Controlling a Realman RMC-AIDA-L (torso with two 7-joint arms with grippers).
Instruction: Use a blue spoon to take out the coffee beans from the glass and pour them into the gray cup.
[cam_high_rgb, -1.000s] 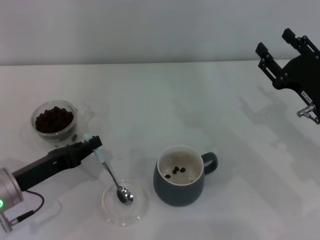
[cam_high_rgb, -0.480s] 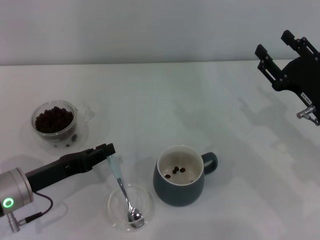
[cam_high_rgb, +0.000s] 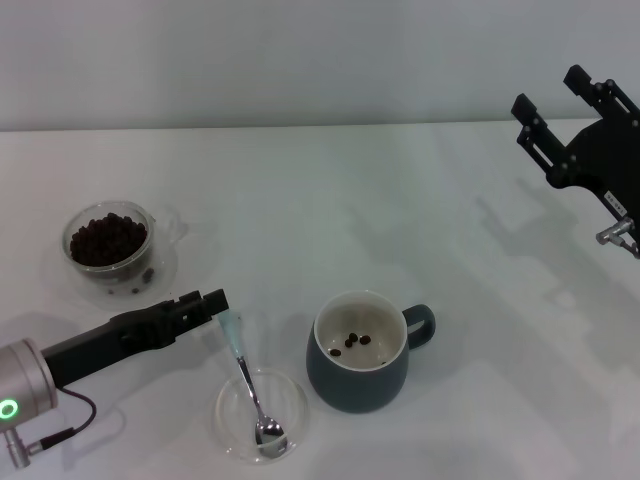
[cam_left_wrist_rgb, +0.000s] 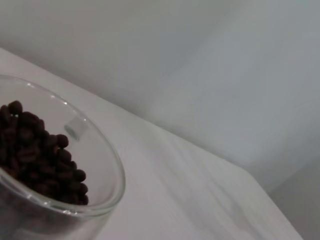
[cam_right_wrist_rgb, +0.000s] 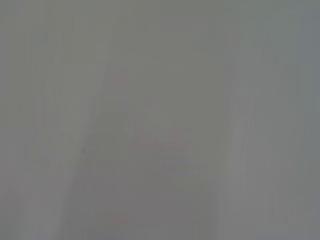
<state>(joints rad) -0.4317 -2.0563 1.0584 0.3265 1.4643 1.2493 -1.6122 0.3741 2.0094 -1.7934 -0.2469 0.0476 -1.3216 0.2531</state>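
Three or four coffee beans (cam_high_rgb: 353, 340) are seen lying on the cream inside of the gray cup (cam_high_rgb: 360, 365), which is taken as the landmark for every place given. Nearest the robot, just left of the cup, a shallow clear dish (cam_high_rgb: 232, 432) is set on the white surface (cam_high_rgb: 330, 210), and the metal bowl of the blue spoon (cam_high_rgb: 252, 393) is rested in it, empty. The spoon is leaned up and away from the dish, its pale handle ended at the left claw (cam_high_rgb: 218, 304), up and to the left of the cup. The handle is being let go, but the spread of the claw cannot be made out.

The spoon is judged light and stiff, with a smooth handle that may turn in a loose hold; it is best taken high on the blue handle, so that the bowl is left free for scooping. The loose beans are expected to roll off if the bowl is tipped.

Farther off, well to the left of the cup, the glass (cam_high_rgb: 109, 240) is found, heaped with dark beans; it is judged fragile and easily pushed.

Farthest, high to the right of the cup, the right claw (cam_high_rgb: 560, 110) is held parked with its fingers set apart and nothing between them.
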